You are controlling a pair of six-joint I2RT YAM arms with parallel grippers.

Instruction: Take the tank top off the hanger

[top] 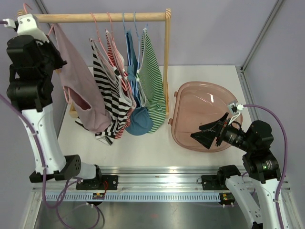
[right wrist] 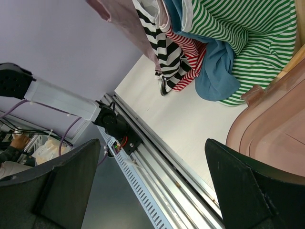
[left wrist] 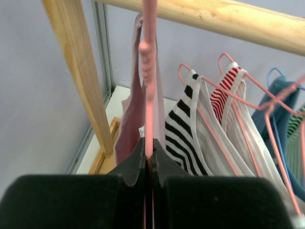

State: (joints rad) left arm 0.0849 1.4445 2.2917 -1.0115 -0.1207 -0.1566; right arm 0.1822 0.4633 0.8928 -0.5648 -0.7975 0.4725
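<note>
A pink tank top (top: pixel 83 93) hangs on a pink wire hanger (left wrist: pixel 149 90) at the left end of the wooden rail (top: pixel 105 17). My left gripper (left wrist: pixel 149 148) is shut on the hanger's wire just below the rail; in the top view it (top: pixel 55 53) sits against the top's upper left edge. The tank top (left wrist: pixel 131 124) hangs behind the jaws. My right gripper (top: pixel 205 136) is open and empty, high over the near rim of the pink basin (top: pixel 205 102), pointing left; its jaws (right wrist: pixel 152 148) frame the table's front rail.
Several other tops hang right of the pink one: black-striped (top: pixel 107 95), red-striped (top: pixel 125 112), blue (top: pixel 137 121), green-striped (top: pixel 155 86). The rack's wooden posts (top: pixel 166 57) stand on the white table. The rack's left post (left wrist: pixel 78 71) is close beside my left gripper.
</note>
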